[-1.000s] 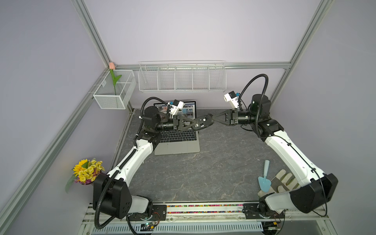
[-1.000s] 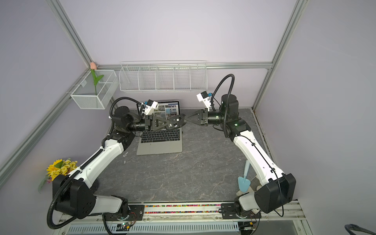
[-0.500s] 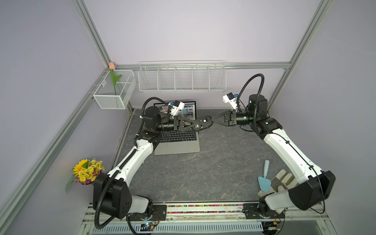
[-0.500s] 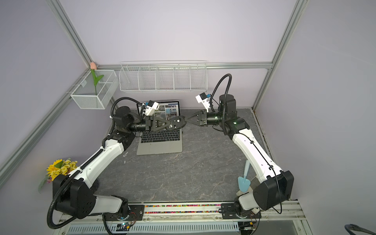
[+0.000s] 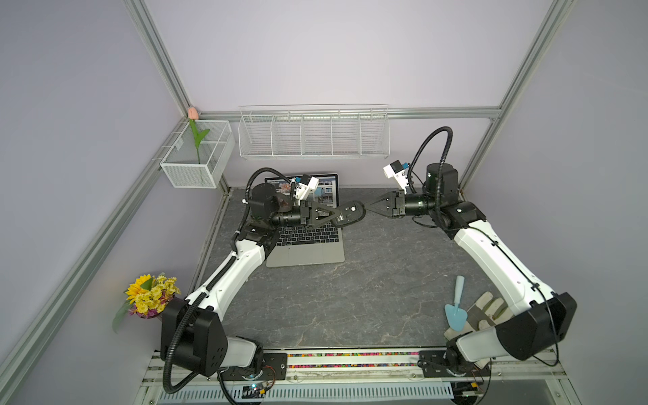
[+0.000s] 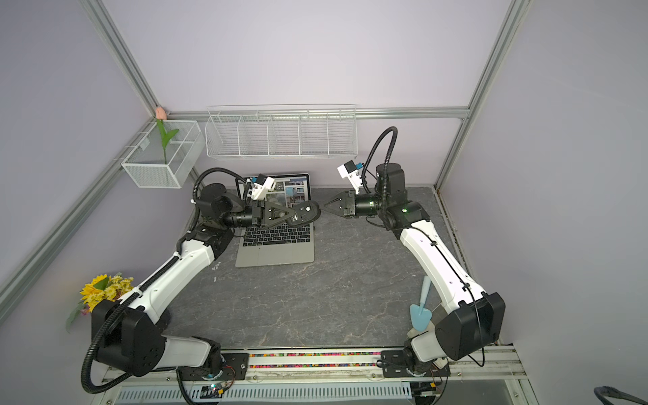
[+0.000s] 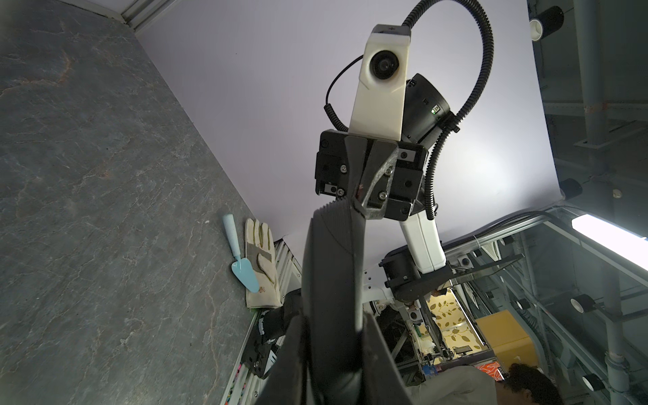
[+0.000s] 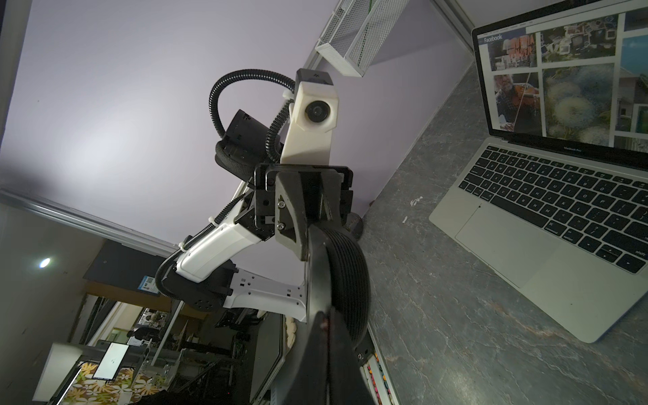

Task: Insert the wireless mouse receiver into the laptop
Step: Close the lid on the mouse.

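The open silver-grey laptop [image 5: 305, 252] [image 6: 277, 254] [image 8: 526, 245] sits at the back left of the table, its screen showing photos. My left gripper [image 5: 342, 218] [image 6: 296, 217] [image 7: 333, 350] is shut on the flat black mouse [image 5: 351, 213] [image 6: 307, 211] [image 7: 333, 280] [image 8: 345, 270], holding it on edge in the air above the laptop's right edge. My right gripper [image 5: 366, 209] [image 6: 324, 206] [image 8: 324, 317] is shut, its tips against the mouse's far end. A tiny reddish speck shows between those tips. I cannot make out the wireless mouse receiver.
A blue trowel [image 5: 456, 308] [image 7: 242, 259] and a work glove [image 5: 487, 312] lie at the front right beside the right arm's base. Yellow flowers [image 5: 150, 294] stand front left. A wire rack [image 5: 314, 133] hangs on the back wall and a mesh basket [image 5: 196, 164] on the left wall.
The right gripper has stayed shut at the mouse's end. The left gripper keeps holding the mouse in almost the same place.
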### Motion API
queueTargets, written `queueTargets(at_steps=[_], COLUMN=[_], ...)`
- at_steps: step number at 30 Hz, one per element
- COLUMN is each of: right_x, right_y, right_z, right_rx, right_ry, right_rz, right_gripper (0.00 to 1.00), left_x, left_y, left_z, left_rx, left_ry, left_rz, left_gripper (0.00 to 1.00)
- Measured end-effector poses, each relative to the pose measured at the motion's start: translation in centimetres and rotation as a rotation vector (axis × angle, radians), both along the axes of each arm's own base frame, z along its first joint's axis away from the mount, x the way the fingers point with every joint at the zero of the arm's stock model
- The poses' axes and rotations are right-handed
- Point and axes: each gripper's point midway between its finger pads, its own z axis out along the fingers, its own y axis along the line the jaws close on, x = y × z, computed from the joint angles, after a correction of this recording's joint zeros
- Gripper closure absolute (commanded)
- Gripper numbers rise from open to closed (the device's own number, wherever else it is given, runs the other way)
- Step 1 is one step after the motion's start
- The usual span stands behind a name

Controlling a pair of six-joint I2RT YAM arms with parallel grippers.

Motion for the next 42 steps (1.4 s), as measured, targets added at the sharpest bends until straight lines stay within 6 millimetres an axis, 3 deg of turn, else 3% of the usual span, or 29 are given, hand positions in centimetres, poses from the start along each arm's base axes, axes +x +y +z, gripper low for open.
queueTargets(at_steps=[7,11,17,22,27,30,34,42], right_x=[0.2,0.5,1.2,0.9,-0.3,-0.5,-0.7,-1.5], right_y=[0.0,-0.1,-0.6,-1.2,-1.9,-2.0,-1.2,0.8], right_z=[-0.3,-0.8,-1.0,0.0,0.5,-0.2,-1.3,-2.3], right_rx=[-0.036,-0.068,-0.101,-0.104,-0.112,-0.126,-0.142,-0.166], right_ry=[-0.011,-0.014,-0.028,-0.072,-0.139,-0.145,-0.128,-0.151], right_rz=[-0.026,-0.054,-0.115,-0.156,-0.161,-0.153,-0.123,-0.067], right_gripper=[0.92,0.74,0.65,0.55,0.58,0.66,0.69,0.65], left_x=[0.0,-0.2,-0.9,-1.1,-1.2,-1.2,-1.1,-0.4], left_y=[0.0,-0.1,-0.5,-0.5,-0.5,-0.5,-0.5,-0.2], left_z=[-0.6,-1.0,-0.8,-0.4,-0.5,-0.5,-0.5,-1.2], left_rx=[0.014,0.027,0.032,0.029,0.029,0.030,0.030,0.044], left_ry=[0.003,-0.002,-0.024,-0.043,-0.049,-0.048,-0.050,-0.010], left_rz=[0.002,-0.010,-0.040,-0.052,-0.054,-0.054,-0.053,-0.031], left_gripper=[1.00,1.00,1.00,1.00,1.00,1.00,1.00,1.00])
